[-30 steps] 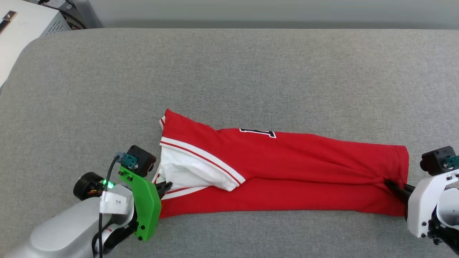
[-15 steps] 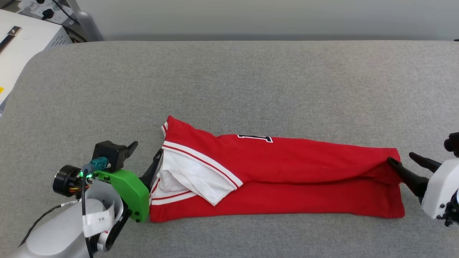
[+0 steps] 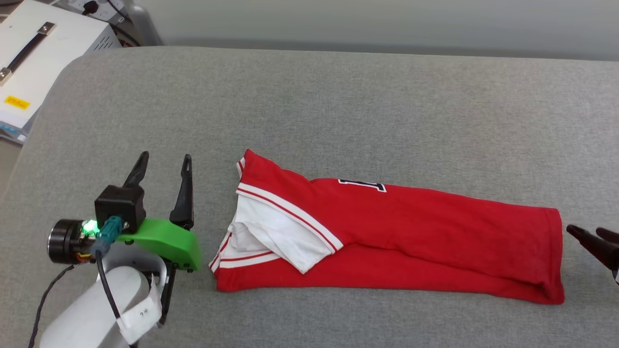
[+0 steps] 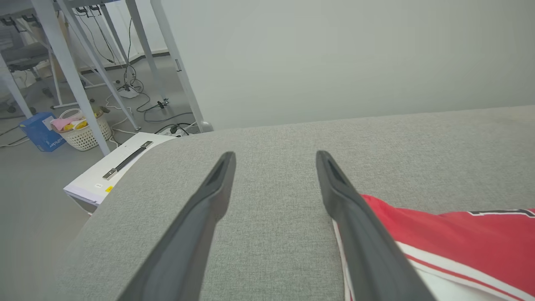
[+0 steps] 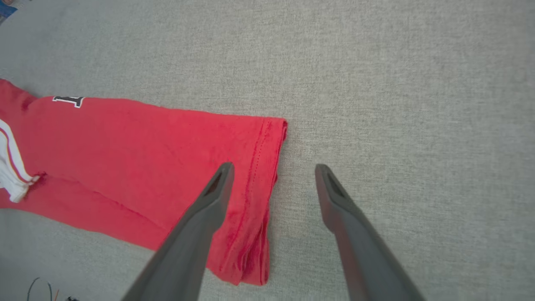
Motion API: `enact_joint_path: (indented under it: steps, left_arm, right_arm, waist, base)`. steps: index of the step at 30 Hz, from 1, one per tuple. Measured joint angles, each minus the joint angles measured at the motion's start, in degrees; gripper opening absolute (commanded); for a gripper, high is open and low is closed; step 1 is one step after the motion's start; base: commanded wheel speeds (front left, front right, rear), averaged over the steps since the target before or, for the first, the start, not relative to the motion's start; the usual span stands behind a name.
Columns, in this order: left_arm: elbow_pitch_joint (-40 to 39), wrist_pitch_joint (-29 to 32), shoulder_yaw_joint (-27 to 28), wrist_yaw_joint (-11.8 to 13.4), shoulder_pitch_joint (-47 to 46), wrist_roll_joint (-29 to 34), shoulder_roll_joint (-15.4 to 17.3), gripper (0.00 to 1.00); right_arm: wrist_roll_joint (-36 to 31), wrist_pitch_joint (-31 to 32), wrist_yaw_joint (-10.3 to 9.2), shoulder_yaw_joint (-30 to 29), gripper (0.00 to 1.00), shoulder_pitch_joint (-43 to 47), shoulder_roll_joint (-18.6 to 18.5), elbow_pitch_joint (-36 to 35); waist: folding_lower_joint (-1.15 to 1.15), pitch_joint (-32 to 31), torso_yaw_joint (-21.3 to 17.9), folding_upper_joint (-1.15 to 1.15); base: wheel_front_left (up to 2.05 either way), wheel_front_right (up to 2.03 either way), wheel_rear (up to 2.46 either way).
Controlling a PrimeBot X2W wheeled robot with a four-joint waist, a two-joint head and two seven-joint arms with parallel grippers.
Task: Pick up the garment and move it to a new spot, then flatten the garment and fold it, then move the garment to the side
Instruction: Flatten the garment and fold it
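Note:
The garment (image 3: 411, 232), a red jersey with a white sleeve and striped trim, lies folded into a long band across the grey cushion (image 3: 338, 106). A sliver of the black-and-white number peeks out at its far fold. My left gripper (image 3: 164, 162) stands open to the left of the collar end, clear of the cloth, and nothing is between its fingers (image 4: 209, 196). At the right edge my right gripper (image 3: 587, 233) is open just past the hem. The garment's hem (image 5: 267, 167) lies below and between the right gripper's fingers (image 5: 334, 192), with the left finger above the cloth.
A white box with a black handle (image 3: 34, 53) stands beyond the cushion's far left corner. Table legs, cables and a basket (image 4: 83, 133) are on the floor further off. A pale wall runs behind the cushion.
Both grippers have let go of the garment and opened, drawing back from its ends. The left one swung away to the left. The head camera has shifted, so the whole scene sits differently.

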Motion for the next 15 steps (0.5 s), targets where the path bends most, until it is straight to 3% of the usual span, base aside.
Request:
enact_joint_path:
  steps: [5, 15]
  left_arm:
    - [-2.46, 0.00, 7.99, 0.46, 5.71, 6.78, -4.00, 1.00]
    - [-4.38, 0.00, 17.89, -3.27, 12.84, 17.24, -12.51, 1.00]
  right_arm:
    - [0.34, 1.78, 0.00, -0.03, 1.00, 0.43, 1.83, 2.18]
    - [0.82, 3.27, -0.01, 2.60, 1.00, 0.37, 5.94, 3.74]
  waist:
    - [0.00, 1.24, 1.16, 0.00]
    - [0.00, 3.19, 3.09, 0.00]
  base:
    - [0.00, 0.00, 0.00]
    - [0.00, 0.00, 0.00]
